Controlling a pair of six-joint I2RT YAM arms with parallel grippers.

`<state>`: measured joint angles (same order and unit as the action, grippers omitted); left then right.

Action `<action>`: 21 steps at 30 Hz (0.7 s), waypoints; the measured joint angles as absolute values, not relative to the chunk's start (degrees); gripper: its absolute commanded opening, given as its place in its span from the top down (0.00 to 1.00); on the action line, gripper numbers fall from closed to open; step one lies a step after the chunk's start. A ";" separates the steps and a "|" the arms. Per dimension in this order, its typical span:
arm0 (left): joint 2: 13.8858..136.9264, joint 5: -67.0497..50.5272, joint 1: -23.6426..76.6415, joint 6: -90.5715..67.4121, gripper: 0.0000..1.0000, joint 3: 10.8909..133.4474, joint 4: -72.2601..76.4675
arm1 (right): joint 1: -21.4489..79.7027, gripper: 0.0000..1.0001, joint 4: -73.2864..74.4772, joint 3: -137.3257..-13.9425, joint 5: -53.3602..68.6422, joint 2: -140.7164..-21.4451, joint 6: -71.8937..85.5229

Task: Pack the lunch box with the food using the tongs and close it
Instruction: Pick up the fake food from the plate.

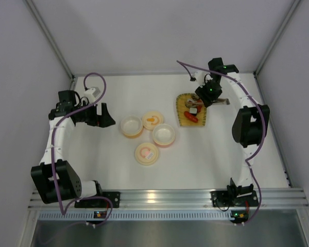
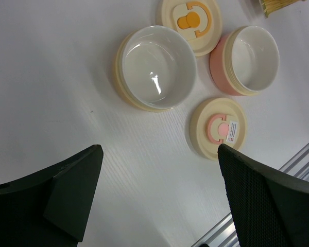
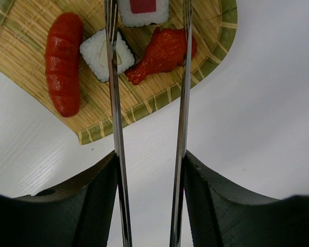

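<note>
From above, the lunch box sits unpacked at the table's [image 1: 92, 164] centre. The cream bowl [image 1: 131, 126] and pink bowl [image 1: 164, 135] are both uncovered, with the orange-marked lid [image 1: 152, 119] at 12 o'clock of the group and the pink-marked lid [image 1: 147, 153] at 6 o'clock. The left gripper [image 1: 102, 116] waits at 9 o'clock of them. The right gripper [image 1: 208, 93] hangs over the woven tray [image 1: 181, 103] at 2 o'clock, where the food shows only as small red and white specks. In the left wrist view the jaws are spread wide on nothing, and both bowls are plainly empty. In the right wrist view the jaws pinch the tongs [image 3: 116, 128] by their 2 arms. These run out to 12 o'clock either side of the orange-red piece [image 3: 162, 51], with the left arm crossing the white roll [image 3: 98, 54]. The tips are probably cut off by the frame edge. The red sausage [image 3: 64, 62] lies at 9 o'clock and the red-centred sushi roll [image 3: 143, 7] at 12 o'clock. All 4 pieces are on the tray, so nothing is packed yet, and every transfer and both lids remain.
</note>
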<state>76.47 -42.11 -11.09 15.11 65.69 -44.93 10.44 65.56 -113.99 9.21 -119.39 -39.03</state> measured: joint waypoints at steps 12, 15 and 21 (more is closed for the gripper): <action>76.47 -42.11 -11.09 15.11 0.02 65.69 -44.91 | 10.44 0.65 65.32 -112.14 8.25 -119.42 -39.46; 76.47 -42.11 -11.09 15.11 0.02 65.69 -44.91 | 10.44 0.71 65.36 -112.22 8.32 -119.42 -39.42; 76.47 -42.13 -11.09 15.11 0.02 65.69 -44.88 | 10.44 0.71 65.98 -115.22 9.96 -119.42 -38.37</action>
<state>76.47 -42.13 -11.09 15.11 65.69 -44.88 10.44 65.98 -115.22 9.96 -119.42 -38.37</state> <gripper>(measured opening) 0.983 0.356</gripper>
